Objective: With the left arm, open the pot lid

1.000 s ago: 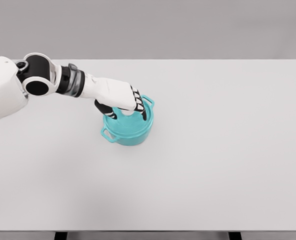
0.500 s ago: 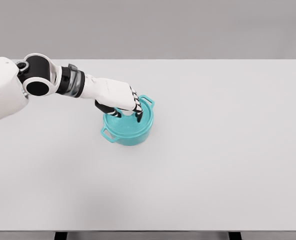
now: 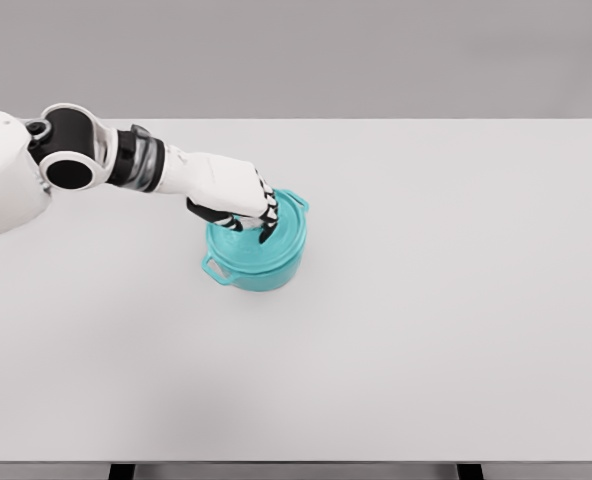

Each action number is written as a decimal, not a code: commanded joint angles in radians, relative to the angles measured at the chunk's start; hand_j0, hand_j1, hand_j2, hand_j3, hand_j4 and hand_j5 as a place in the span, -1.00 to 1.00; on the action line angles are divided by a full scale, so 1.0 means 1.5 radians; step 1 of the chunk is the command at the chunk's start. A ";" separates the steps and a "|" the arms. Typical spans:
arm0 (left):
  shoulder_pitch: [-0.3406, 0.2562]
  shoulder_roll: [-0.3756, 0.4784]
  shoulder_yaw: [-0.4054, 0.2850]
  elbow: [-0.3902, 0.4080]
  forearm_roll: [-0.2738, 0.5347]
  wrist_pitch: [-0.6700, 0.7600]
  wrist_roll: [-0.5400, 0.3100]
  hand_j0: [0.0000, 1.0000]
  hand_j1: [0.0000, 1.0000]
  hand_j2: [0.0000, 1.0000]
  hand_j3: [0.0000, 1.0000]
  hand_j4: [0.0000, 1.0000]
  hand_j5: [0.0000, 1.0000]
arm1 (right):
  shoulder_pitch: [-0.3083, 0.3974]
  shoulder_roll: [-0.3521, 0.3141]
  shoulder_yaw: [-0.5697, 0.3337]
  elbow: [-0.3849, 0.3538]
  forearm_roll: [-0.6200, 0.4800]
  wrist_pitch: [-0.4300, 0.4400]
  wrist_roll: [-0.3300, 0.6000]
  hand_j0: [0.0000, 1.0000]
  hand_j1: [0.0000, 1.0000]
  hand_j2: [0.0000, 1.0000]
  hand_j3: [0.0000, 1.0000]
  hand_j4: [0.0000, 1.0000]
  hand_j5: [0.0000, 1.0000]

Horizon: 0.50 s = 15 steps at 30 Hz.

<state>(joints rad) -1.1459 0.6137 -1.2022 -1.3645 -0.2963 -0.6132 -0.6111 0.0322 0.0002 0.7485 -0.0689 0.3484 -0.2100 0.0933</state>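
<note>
The robot's left hand [image 3: 238, 193] is reaching in from the upper left of the frame and pressing down on the lid [image 3: 266, 238] of a teal pot [image 3: 258, 262], left of the frame's centre. Its black-and-white fingers [image 3: 267, 222] are curling downward onto the lid's top, bunched narrowly; whether they are actually clasping a knob beneath the palm cannot be told. The pot is sitting round and squat, smooth and matte, with one loop handle [image 3: 214, 270] jutting at its lower left and another at its upper right. The lid is resting on the pot. The table [image 3: 446, 300] is lying flat, pale grey and featureless. No writing is showing.
</note>
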 commanded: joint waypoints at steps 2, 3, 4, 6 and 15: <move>-0.002 0.026 0.006 -0.005 0.003 0.002 0.000 -0.06 -0.06 -0.06 -0.06 -0.06 -0.06 | 0.000 0.000 0.000 0.000 0.000 0.000 0.000 1.00 1.00 1.00 1.00 1.00 1.00; -0.004 0.044 0.008 -0.006 0.003 0.002 0.000 -0.09 -0.09 -0.09 -0.09 -0.09 -0.09 | 0.000 0.000 0.000 0.000 0.000 0.000 0.000 1.00 1.00 1.00 1.00 1.00 1.00; -0.004 0.053 0.013 -0.006 0.003 0.002 0.000 -0.09 -0.09 -0.09 -0.09 -0.09 -0.09 | 0.000 0.000 0.000 0.000 0.000 0.000 0.000 1.00 1.00 1.00 1.00 1.00 1.00; -0.013 0.092 0.028 -0.006 0.003 0.002 0.000 -0.09 -0.09 -0.09 -0.09 -0.09 -0.09 | 0.000 0.000 0.000 0.000 0.000 0.000 0.000 1.00 1.00 1.00 1.00 1.00 1.00; -0.006 0.201 0.057 0.000 -0.022 0.002 0.000 -0.09 -0.09 -0.09 -0.09 -0.09 -0.09 | 0.000 0.000 0.000 0.000 0.000 0.000 0.000 1.00 1.00 1.00 1.00 1.00 1.00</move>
<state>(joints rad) -1.1520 0.8991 -1.1211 -1.3682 -0.3167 -0.6137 -0.6113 0.0322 0.0002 0.7485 -0.0689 0.3484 -0.2100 0.0932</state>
